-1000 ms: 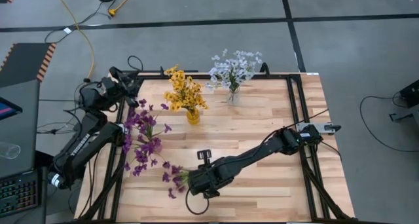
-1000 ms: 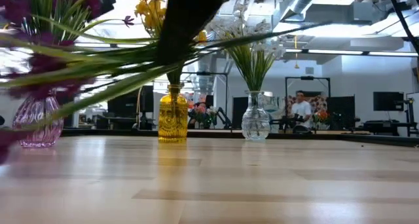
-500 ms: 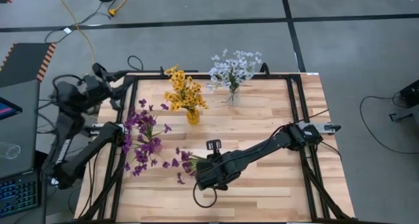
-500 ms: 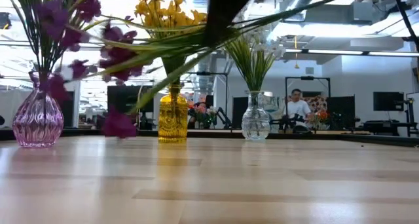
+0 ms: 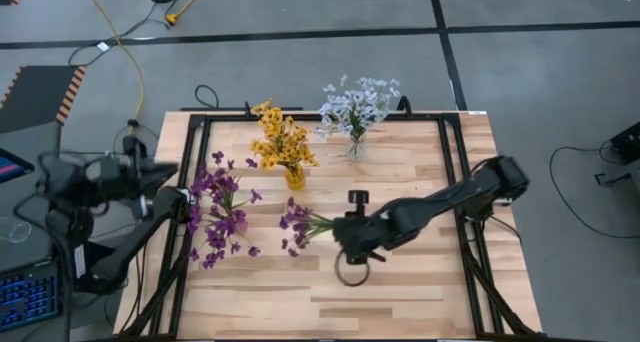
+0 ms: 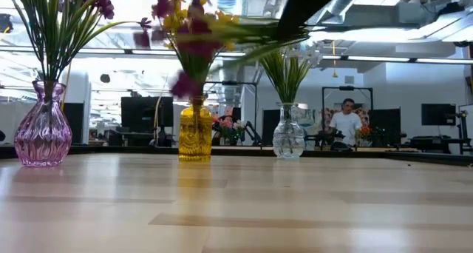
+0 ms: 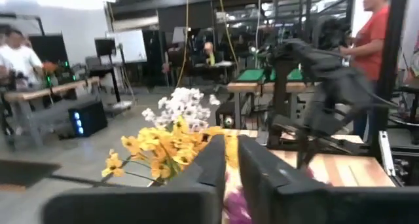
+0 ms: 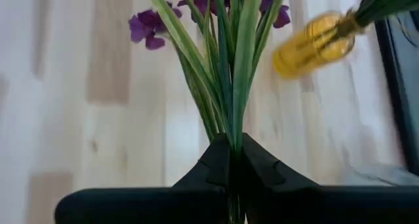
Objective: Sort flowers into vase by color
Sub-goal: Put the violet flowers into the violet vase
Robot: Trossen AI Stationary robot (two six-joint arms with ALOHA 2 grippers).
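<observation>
A purple vase (image 5: 222, 220) at the left holds purple flowers (image 5: 210, 187). At the far middle stands a yellow vase (image 5: 293, 176) with yellow flowers (image 5: 280, 142), and to its right a clear vase (image 5: 356, 148) with white flowers (image 5: 355, 104). Over the table's middle my right gripper (image 5: 338, 228) is shut on a loose purple flower spray (image 5: 297, 228). That spray shows blurred high in the low view (image 6: 185, 31). My left gripper (image 7: 232, 168) is shut on nothing. It is drawn back beyond the table's left edge (image 5: 160, 170). My right gripper pinches the spray's bundled green stems (image 8: 232, 135) between its two fingers, near their lower end. The fingers come from the table's right, slanting down, in line with the stems. The spray is lifted clear and sticks out toward the table's left, blossoms (image 8: 147, 27) ahead of the fingers.
A black metal frame (image 5: 450, 162) runs around the wooden table top. Bare wood lies along the near half (image 5: 330, 302) and at the right. Past the table, the low view shows a room with desks and a person (image 6: 346, 123). Cables lie on the floor at the left.
My right gripper has carried the purple spray up and from the near left toward the table's middle, to the right and toward the far edge. The spray has stayed roughly level. My left arm has folded back off the table's left edge and risen.
</observation>
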